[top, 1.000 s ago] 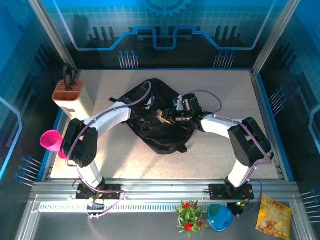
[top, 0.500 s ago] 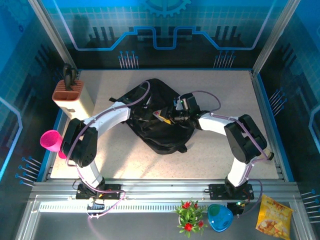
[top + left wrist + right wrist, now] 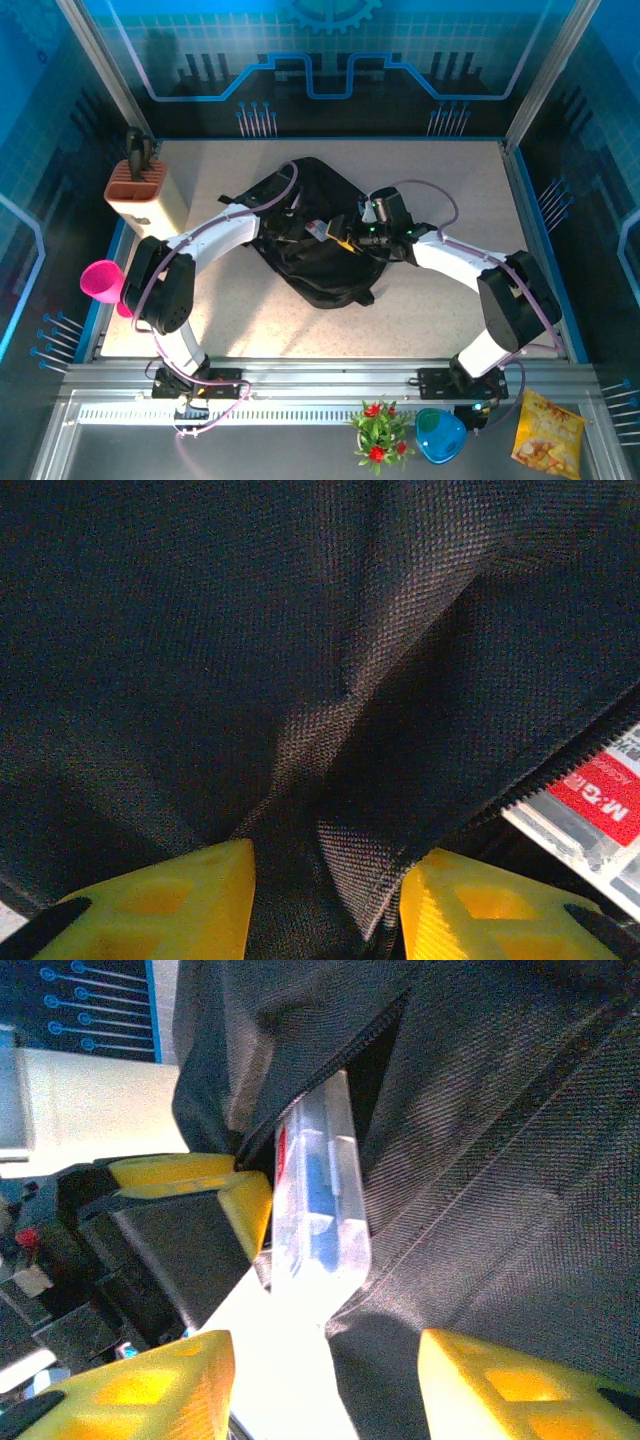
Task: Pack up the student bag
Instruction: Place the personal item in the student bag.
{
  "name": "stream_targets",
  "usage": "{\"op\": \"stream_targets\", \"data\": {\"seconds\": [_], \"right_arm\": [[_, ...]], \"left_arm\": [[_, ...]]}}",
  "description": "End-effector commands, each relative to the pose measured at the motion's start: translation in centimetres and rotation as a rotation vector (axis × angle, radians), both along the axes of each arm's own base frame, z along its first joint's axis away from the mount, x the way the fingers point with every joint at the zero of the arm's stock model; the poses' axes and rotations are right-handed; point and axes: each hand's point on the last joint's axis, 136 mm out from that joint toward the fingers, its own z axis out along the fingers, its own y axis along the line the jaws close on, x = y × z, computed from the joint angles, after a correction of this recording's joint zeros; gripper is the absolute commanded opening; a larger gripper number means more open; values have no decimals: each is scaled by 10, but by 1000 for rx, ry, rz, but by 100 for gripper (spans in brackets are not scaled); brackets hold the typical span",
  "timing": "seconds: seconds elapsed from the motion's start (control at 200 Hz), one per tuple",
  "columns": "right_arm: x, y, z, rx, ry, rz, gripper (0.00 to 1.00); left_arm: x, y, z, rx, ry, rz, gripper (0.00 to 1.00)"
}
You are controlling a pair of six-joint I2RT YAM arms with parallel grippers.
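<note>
Speckled beige table (image 3: 450,300), black student bag (image 3: 322,276), white holder (image 3: 140,197)

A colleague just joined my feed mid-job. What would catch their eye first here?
The black student bag lying mid-table, with both arms reaching onto it from either side. Next, the clear case with a red label poking out of its zip opening. The left gripper pinches a fold of bag fabric beside the opening, and the right gripper stands open just short of the case.

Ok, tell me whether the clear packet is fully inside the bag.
No: in the right wrist view the clear packet sticks out of the open zip slot of the bag, with much of its length showing.
</note>
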Motion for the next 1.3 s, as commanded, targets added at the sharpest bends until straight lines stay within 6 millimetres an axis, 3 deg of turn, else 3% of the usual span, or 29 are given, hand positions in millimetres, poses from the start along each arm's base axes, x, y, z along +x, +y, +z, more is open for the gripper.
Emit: {"op": "stream_targets", "data": {"seconds": [0.0,0.1,0.265,0.48,0.62,0.795,0.951,1.151,1.296], "right_arm": [[-10,3,1,-18,-3,46,41],[-3,7,-3,-27,4,48,29],[16,18,-13,-52,5,43,19],[45,43,-36,-75,37,50,12],[57,52,-41,-62,28,36,12],[51,48,-29,-61,1,47,21],[35,24,-5,-96,-75,48,34],[11,5,11,-302,-184,176,53],[-5,11,16,-562,-321,379,65]], "left_arm": [[0,3,4,-23,-1,17,42],[0,2,4,-28,1,17,42],[-2,1,5,-35,5,15,42],[-5,1,8,-48,7,16,42],[-8,11,14,-33,-12,53,42],[-21,14,23,-92,-15,82,50],[-28,24,46,-179,-55,136,59],[-38,59,68,-260,-122,282,77],[-48,92,70,-303,-148,407,87]]}}
